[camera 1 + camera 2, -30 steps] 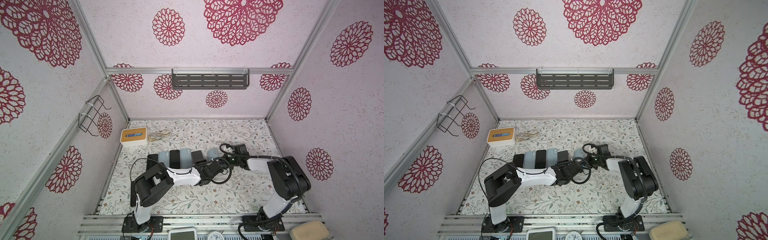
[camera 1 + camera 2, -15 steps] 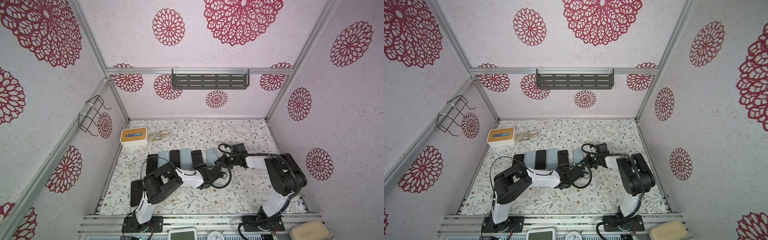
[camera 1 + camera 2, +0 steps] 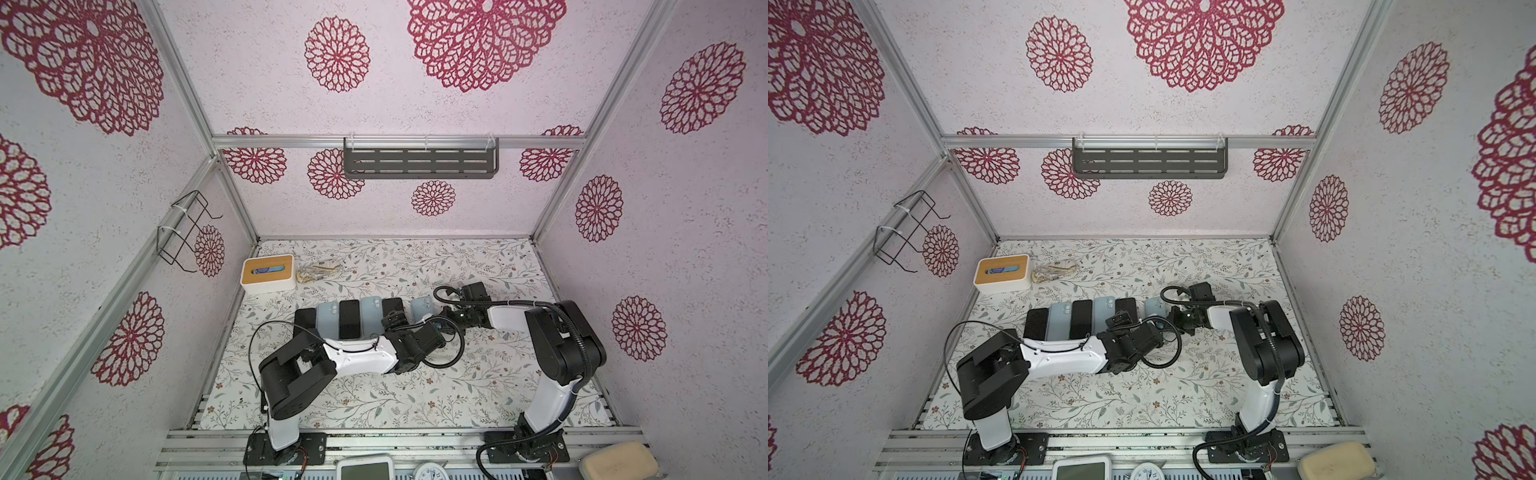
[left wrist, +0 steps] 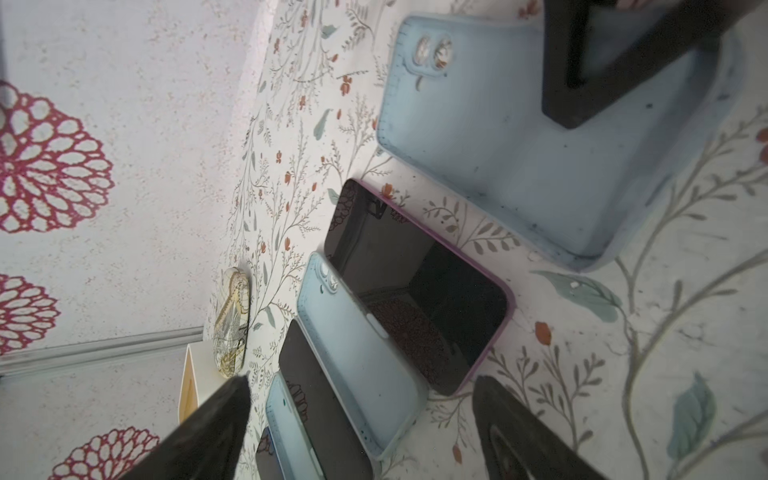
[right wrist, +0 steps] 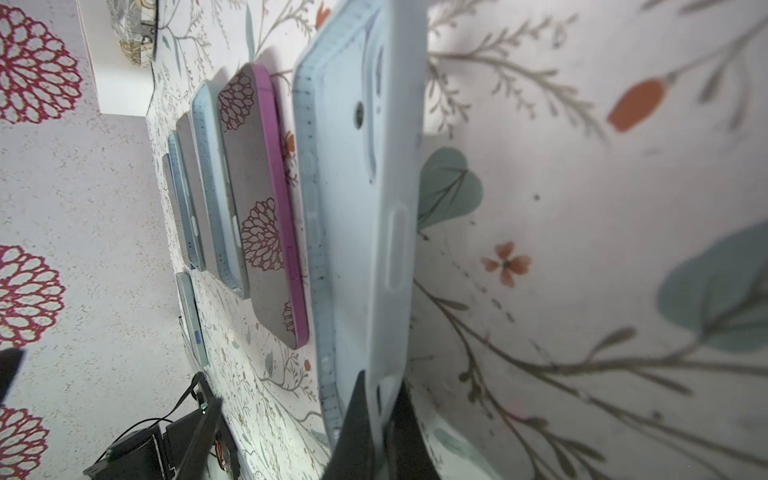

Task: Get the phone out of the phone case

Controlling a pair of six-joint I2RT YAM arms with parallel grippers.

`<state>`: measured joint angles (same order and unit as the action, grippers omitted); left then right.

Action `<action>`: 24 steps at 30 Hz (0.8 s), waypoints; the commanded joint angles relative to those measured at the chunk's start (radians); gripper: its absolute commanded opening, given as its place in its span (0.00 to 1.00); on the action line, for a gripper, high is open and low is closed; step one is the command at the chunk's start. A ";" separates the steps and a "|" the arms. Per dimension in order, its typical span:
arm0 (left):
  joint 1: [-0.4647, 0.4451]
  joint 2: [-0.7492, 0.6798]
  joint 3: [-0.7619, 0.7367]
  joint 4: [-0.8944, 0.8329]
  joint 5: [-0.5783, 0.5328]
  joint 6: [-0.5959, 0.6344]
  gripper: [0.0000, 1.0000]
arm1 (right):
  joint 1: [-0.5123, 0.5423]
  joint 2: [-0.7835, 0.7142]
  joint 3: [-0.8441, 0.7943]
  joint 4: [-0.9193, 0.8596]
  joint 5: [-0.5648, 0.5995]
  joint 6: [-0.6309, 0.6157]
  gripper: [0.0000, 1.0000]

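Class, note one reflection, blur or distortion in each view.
Left wrist view: the phone screen mirrors the red wall flowers. Right wrist view: the blue case looks soft, very near the lens. In both top views: the frame rails splay outward.

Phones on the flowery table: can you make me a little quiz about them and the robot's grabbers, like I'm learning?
1. True or false: the right gripper is shut on the light blue case.
2. What colour is the edge of the phone nearest the left gripper? A green, B purple, C orange.
3. Fill in: the left gripper's jaws stand ____.
Key: 1 true; 2 B; 3 open.
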<state>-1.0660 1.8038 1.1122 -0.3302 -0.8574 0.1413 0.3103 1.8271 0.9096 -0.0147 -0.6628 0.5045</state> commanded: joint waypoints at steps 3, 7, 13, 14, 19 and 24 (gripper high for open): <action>0.028 -0.145 -0.026 -0.107 0.012 -0.179 0.95 | -0.002 0.021 0.028 -0.041 0.034 -0.033 0.00; 0.078 -0.281 -0.035 -0.158 0.045 -0.300 0.98 | 0.001 0.037 0.034 0.014 0.021 0.014 0.00; 0.181 -0.494 -0.037 -0.247 0.147 -0.472 0.97 | 0.036 0.076 0.081 0.015 0.029 0.024 0.00; 0.200 -0.532 -0.040 -0.263 0.169 -0.506 0.97 | 0.039 0.081 0.084 0.019 0.028 0.029 0.00; 0.267 -0.685 -0.062 -0.335 0.242 -0.634 0.97 | 0.059 0.105 0.102 0.024 0.029 0.036 0.00; 0.319 -0.758 -0.051 -0.442 0.279 -0.744 0.97 | 0.079 0.113 0.120 0.011 0.032 0.033 0.01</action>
<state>-0.7689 1.0592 1.0611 -0.6758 -0.6273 -0.4953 0.3717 1.9316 1.0115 0.0242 -0.6586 0.5343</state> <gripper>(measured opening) 0.972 0.066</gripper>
